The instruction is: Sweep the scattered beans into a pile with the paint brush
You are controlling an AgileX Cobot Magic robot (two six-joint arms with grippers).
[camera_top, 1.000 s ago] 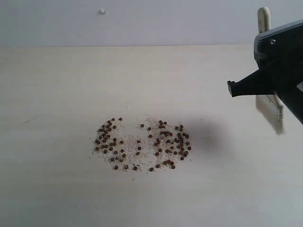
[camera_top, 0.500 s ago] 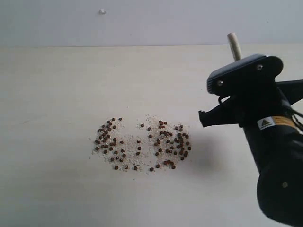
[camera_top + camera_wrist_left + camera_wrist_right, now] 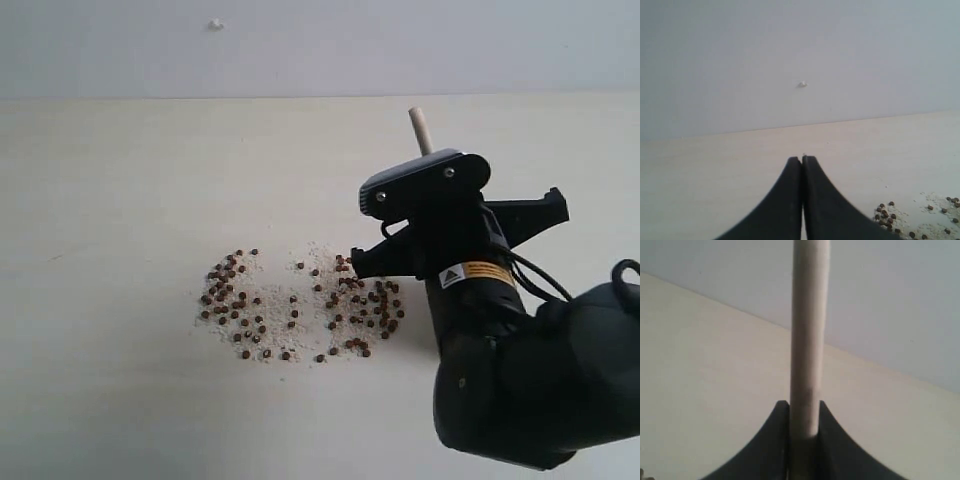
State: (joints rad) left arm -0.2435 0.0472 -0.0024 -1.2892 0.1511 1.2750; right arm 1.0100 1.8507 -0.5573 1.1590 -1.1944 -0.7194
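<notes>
Pale, matt, faintly grained wood-look for the table [image 3: 120, 200], smooth pale wood for the handle of the paint brush [image 3: 810, 340], matt black plastic for the jaws and casing of the right gripper [image 3: 804, 410], dull reddish-brown skins on the beans [image 3: 352, 298] among chalky whitish crumbs [image 3: 320, 250].

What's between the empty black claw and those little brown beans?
Nothing but bare table: in the left wrist view, it alone separates the shut left gripper from the nearest beans.
</notes>
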